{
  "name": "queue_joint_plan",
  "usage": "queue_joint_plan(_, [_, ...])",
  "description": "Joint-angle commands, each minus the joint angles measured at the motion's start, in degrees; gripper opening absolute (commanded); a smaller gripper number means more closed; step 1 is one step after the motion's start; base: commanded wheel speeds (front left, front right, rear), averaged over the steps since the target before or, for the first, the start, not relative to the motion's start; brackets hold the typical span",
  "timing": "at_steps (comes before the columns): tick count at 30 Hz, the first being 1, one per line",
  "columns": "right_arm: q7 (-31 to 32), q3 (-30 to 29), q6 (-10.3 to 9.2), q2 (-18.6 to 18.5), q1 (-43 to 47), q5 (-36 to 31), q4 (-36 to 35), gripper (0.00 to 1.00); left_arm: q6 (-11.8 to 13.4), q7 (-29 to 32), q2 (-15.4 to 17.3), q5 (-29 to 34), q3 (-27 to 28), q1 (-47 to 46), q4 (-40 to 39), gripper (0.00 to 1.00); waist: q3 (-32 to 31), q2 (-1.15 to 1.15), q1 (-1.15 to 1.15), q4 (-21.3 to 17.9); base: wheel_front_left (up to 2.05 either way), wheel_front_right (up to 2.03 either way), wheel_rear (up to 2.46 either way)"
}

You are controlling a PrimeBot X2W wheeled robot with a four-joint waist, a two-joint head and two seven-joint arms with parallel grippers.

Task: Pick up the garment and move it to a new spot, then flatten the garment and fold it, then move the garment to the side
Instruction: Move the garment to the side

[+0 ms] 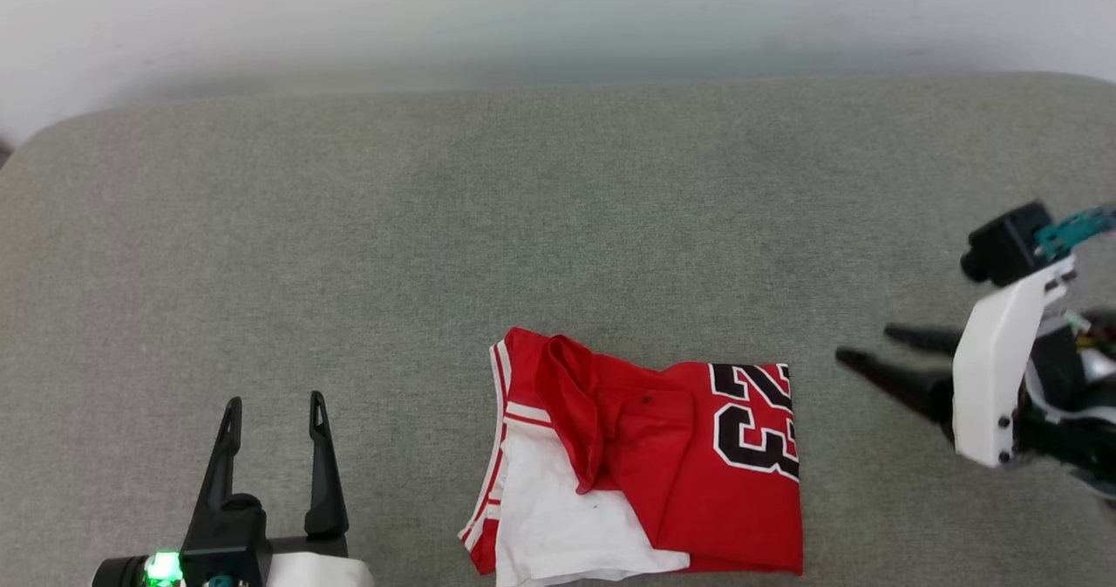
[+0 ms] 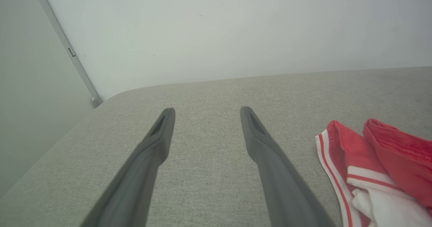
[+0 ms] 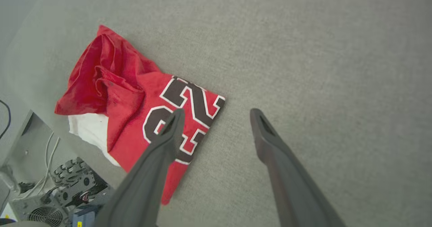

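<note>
- Two claws, each spread wide and empty: the left claw (image 1: 275,399) nearest at lower left, the right claw (image 1: 863,343) off to the right, beside the cloth.
- Between them the folded red jersey garment (image 1: 689,465), with a white panel and a black "23", lies on the grey fabric-covered counter (image 1: 558,221). Its near edge is partly cut off.
- The right wrist view adds grey fan-vented machinery with cables (image 3: 67,190) below the counter's edge.
- The left wrist view adds a pale wall (image 2: 216,28) farthest back.
</note>
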Motion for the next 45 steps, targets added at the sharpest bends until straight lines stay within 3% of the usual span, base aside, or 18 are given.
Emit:
queue_joint_plan(1, [1.6,0.44,-0.02,-0.29,1.56,1.91,0.45,1.0,-0.06,-0.14,-0.13,0.25,-0.01,-0.85,0.09,1.0,0.54,0.0,0.0,0.35,0.0,0.0,0.0])
queue_joint_plan(5, [5.63,0.73,-0.01,0.14,4.05,7.53,1.49,1.0,-0.27,-0.14,-0.22,0.37,-0.17,-1.81,0.12,1.0,1.8,0.0,0.0,0.96,0.0,0.0,0.0])
queue_joint_plan(9, [5.25,0.75,-0.01,1.52,6.41,9.93,2.79,1.0,-0.58,-0.14,-0.3,0.41,-0.5,-2.86,0.16,1.0,2.9,0.0,0.0,2.09,0.0,0.0,0.0])
queue_joint_plan(25, [1.78,6.73,-0.17,9.12,7.56,11.94,12.4,1.0,-1.18,-0.15,-0.48,0.68,-2.48,-6.89,0.5,1.0,8.36,0.0,0.0,5.2,0.0,0.0,0.0])
queue_joint_plan(30, [1.38,11.0,-0.43,8.99,7.87,10.51,15.13,1.0,-1.22,-0.15,-0.57,0.59,-3.05,-7.65,0.98,1.0,8.46,0.0,0.0,5.9,0.0,0.0,0.0])
queue_joint_plan(31, [0.54,11.28,-0.43,8.89,7.5,10.27,15.16,0.0,-1.14,-0.15,-0.59,0.54,-3.1,-7.66,1.07,1.0,8.37,0.0,0.0,5.99,0.0,0.0,0.0])
queue_joint_plan(35, [-1.36,12.22,-0.33,8.25,5.66,11.12,14.26,0.0,-0.87,-0.14,-0.61,0.38,-3.0,-6.65,1.44,1.0,7.16,0.0,0.0,6.02,0.0,0.0,0.0])
queue_joint_plan(45, [-6.0,15.22,-0.02,2.49,-1.87,10.79,5.85,0.0,-0.35,-0.14,-0.64,0.18,-2.21,-3.62,1.48,1.0,1.94,0.0,0.0,3.79,0.0,0.0,0.0])
